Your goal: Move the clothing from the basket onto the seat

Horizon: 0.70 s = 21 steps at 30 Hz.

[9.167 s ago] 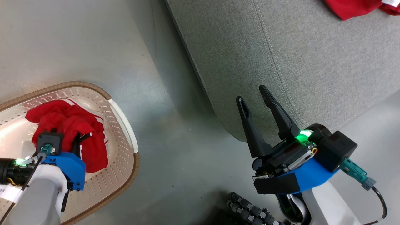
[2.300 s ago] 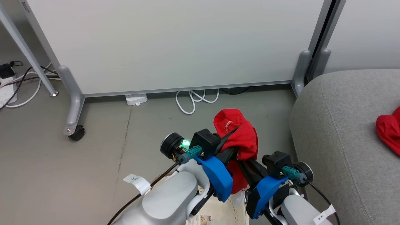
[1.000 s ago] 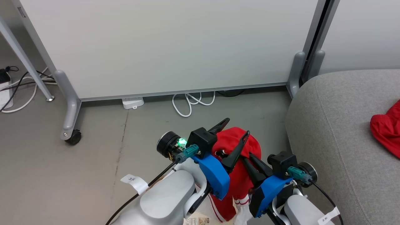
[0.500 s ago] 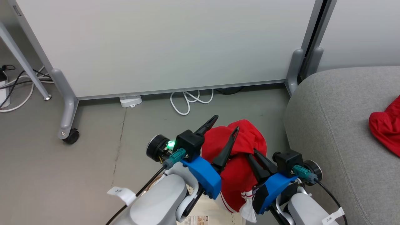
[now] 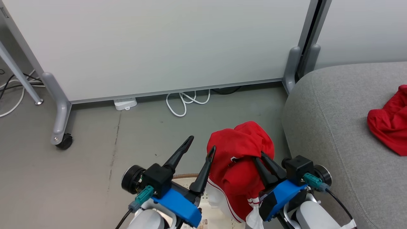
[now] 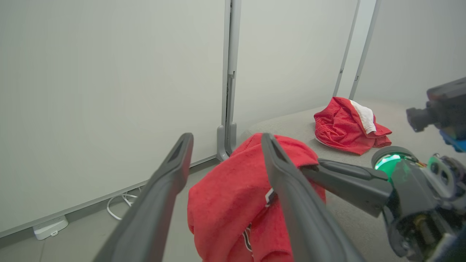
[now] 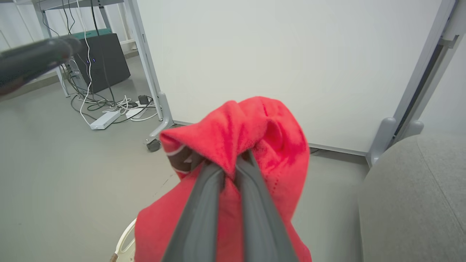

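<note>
Head view: the right pincer (image 5: 260, 157) is pressed together on a soft bright red garment with white striped trim (image 5: 238, 152), held up in the air.
The garment hangs over a cream-white plastic basket with a brown rim (image 5: 181, 175), whose inside is mostly hidden. The left pincer (image 5: 202, 143) is spread wide just beside the cloth, gripping nothing. A second red garment (image 5: 389, 122) lies on the light grey upholstered sofa (image 5: 324, 121).

Open floor (image 5: 152, 133) ahead to the white partition (image 5: 159, 47); the seat (image 5: 318, 133) stands close at right
</note>
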### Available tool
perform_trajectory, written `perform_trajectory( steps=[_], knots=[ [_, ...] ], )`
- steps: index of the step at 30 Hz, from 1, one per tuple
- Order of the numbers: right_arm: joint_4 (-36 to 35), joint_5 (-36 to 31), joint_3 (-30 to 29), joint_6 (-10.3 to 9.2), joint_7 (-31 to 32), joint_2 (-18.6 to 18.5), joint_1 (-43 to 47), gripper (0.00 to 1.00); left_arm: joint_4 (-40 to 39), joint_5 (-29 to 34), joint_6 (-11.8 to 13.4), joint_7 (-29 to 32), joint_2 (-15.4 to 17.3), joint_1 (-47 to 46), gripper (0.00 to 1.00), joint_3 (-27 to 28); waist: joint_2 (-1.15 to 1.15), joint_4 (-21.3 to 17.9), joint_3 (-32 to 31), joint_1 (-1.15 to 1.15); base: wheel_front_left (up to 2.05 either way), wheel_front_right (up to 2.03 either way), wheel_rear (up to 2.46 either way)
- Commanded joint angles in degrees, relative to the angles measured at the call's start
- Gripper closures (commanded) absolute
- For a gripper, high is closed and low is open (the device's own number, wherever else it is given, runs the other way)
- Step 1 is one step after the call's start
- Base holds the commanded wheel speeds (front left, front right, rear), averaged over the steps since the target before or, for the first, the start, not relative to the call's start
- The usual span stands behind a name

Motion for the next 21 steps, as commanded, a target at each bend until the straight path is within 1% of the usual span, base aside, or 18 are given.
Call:
perform_trajectory(
  steps=[1,7,13,17,21],
  knots=[
    [-1.3,-0.3,-0.3,0.03,0.3,0.0,1.0,1.00,-1.3,1.1,-0.5,-0.3,0.5,2.7,0.00,2.2,0.00,-0.5,0.1,0.00,0.00,0.00,0.00],
    [-4.1,-1.1,-1.3,0.03,1.3,0.0,2.4,1.00,-2.6,3.7,-1.6,-0.3,0.3,7.2,0.00,6.9,0.00,-1.3,0.4,0.00,0.00,0.00,0.00],
    [-5.7,-1.0,-1.9,0.03,1.9,0.0,3.7,1.00,-2.7,5.5,-2.3,-0.3,-0.8,8.7,0.00,9.3,0.00,-2.4,0.6,0.00,0.00,0.00,0.00],
    [-6.6,-0.8,-2.0,0.03,2.2,0.0,3.8,1.00,-2.6,6.3,-2.5,-0.3,-1.2,8.7,0.00,9.6,0.00,-4.2,1.0,0.00,0.00,0.00,0.00],
    [-7.7,-0.8,-1.9,0.03,2.4,0.0,3.6,1.00,-2.8,6.9,-2.6,-0.3,-1.4,8.4,0.00,9.8,0.00,-7.1,1.5,0.00,0.00,0.00,0.00]
  ],
)
